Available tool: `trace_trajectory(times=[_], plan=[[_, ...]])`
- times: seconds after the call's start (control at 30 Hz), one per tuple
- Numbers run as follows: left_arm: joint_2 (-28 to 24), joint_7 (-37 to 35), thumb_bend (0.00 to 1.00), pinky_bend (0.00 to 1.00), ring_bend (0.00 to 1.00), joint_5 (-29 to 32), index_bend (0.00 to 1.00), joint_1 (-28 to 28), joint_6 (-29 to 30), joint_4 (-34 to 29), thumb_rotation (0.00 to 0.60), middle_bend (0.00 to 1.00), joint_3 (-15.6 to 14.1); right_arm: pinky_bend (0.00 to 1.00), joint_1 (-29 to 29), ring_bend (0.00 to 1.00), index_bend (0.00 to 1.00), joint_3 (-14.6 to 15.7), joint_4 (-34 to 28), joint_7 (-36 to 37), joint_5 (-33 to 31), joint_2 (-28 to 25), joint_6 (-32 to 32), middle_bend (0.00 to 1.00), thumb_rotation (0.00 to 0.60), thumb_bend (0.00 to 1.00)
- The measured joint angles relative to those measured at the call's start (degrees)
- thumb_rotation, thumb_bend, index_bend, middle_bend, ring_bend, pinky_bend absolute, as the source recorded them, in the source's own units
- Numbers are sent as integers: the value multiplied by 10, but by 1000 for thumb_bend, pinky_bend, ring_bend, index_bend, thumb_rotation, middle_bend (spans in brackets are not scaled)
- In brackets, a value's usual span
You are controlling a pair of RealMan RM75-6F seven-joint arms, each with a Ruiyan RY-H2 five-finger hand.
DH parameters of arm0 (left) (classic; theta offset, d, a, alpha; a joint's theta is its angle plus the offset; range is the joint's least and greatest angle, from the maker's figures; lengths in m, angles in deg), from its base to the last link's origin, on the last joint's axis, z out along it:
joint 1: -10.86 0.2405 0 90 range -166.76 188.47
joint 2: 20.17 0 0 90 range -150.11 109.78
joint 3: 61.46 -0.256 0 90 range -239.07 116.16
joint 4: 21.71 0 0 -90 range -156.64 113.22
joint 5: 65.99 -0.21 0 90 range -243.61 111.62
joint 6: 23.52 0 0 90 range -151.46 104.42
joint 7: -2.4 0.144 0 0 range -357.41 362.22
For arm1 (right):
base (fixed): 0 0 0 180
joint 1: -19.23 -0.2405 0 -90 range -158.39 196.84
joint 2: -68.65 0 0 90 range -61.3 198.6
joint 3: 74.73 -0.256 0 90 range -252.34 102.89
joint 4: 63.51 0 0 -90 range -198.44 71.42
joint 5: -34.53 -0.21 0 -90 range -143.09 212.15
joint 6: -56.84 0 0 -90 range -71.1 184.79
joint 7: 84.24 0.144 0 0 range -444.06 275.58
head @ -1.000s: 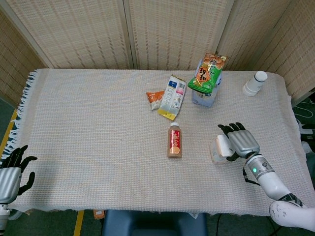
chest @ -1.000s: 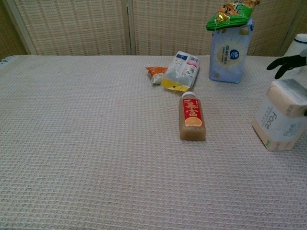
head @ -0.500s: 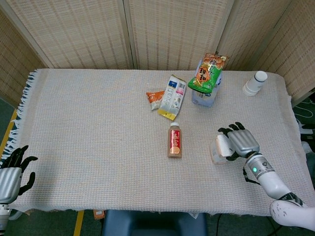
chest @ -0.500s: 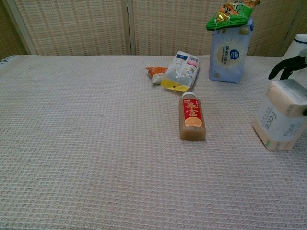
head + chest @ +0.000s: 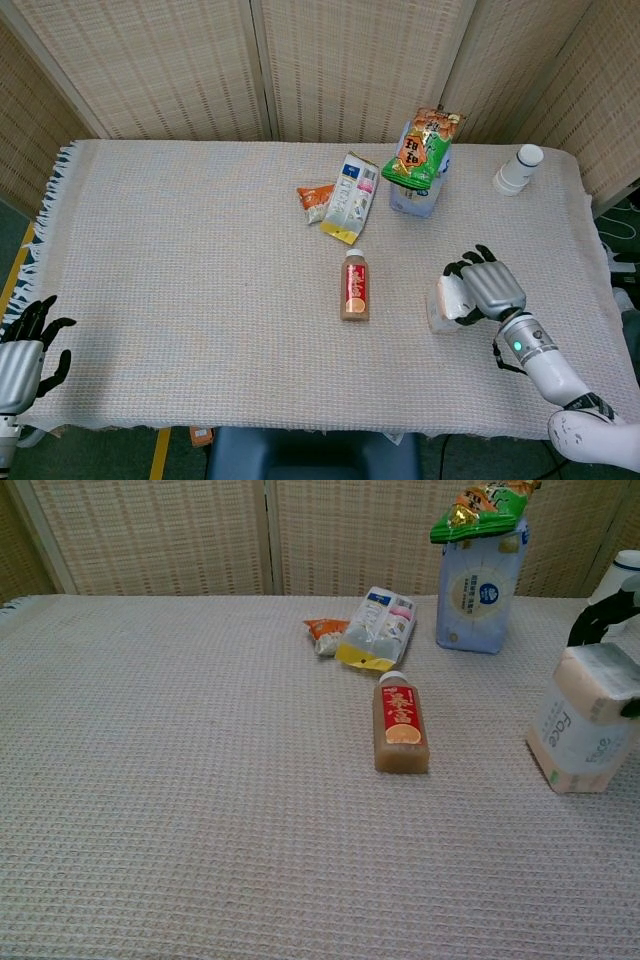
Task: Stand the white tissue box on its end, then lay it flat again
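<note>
The white tissue box [image 5: 444, 301] stands nearly on its end at the right of the table, leaning a little; in the chest view the tissue box [image 5: 585, 727] shows "face" lettering on its side. My right hand [image 5: 490, 288] grips its upper end, dark fingers [image 5: 599, 613] hooked over the far side. The thumb side is mostly cut off at the edge of the chest view. My left hand [image 5: 24, 347] hangs beyond the near left table corner, fingers spread, holding nothing.
A brown drink bottle [image 5: 355, 286] lies left of the box. Further back are a blue tissue pack [image 5: 412, 196] with a green snack bag [image 5: 422, 147] on it, a white-yellow pouch [image 5: 348, 196], an orange packet [image 5: 315, 198] and a white cup [image 5: 518, 169].
The right hand has settled onto the upper end of the tissue box, which has stayed about where it was. The left hand has not moved.
</note>
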Motion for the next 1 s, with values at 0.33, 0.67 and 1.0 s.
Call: trace_trajectory(times=[0.33, 0.67, 1.0], plan=[[-1, -2, 492, 172, 0, -1, 308, 1, 1, -1, 600, 0, 0, 0, 33, 430, 466, -17, 33, 186, 131, 15, -34, 422, 600, 112], [0, 1, 492, 171, 0, 1, 308, -1, -4, 0, 600, 0, -1, 0, 99, 458, 447, -20, 269, 729, 278, 123, -168, 422, 600, 120], [4, 7, 491, 172, 0, 7, 308, -5, -14, 2, 600, 0, -2, 0, 140, 458, 450, -2, 588, 895, 342, 312, -216, 422, 600, 123]])
